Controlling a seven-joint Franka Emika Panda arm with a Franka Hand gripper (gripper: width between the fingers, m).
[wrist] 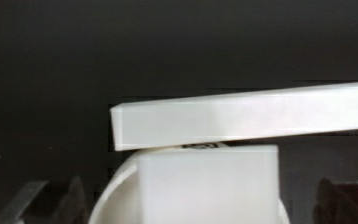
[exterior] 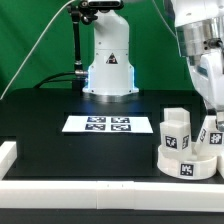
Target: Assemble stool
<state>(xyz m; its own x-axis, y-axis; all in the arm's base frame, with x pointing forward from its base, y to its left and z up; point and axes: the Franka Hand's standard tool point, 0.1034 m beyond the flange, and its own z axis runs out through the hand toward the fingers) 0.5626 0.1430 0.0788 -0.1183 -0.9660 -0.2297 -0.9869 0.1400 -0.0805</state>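
Exterior view: the gripper (exterior: 210, 108) hangs at the exterior view's right edge, pointing down, low over the stool parts. Its white housing fills the upper corner above. The fingertips are hard to separate from the white parts around them; the jaws look spread, with nothing seen clamped between them, though I cannot tell whether a fingertip touches a part.

Just below and beside the gripper sits the round seat (exterior: 186, 163), a low white drum resting on the black table (exterior: 60, 110), with a square tag on its side wall. One block leg (exterior: 176, 133) stands upright on the seat, tagged, just beside the gripper on the exterior view's left. A second tagged leg (exterior: 215, 138) sits right under the gripper, partly cut off by the frame edge.

Well away from the gripper, toward the middle of the table, lies the marker board (exterior: 107, 125). Beyond it stands the white robot base (exterior: 108, 60). A white border rail (exterior: 90, 192) runs along the near table edge.

Wrist view: a white border rail crosses the frame slightly tilted, down on the table. Another white part (wrist: 194, 185) sits against it, a sliver of tag showing at the join. Background black.
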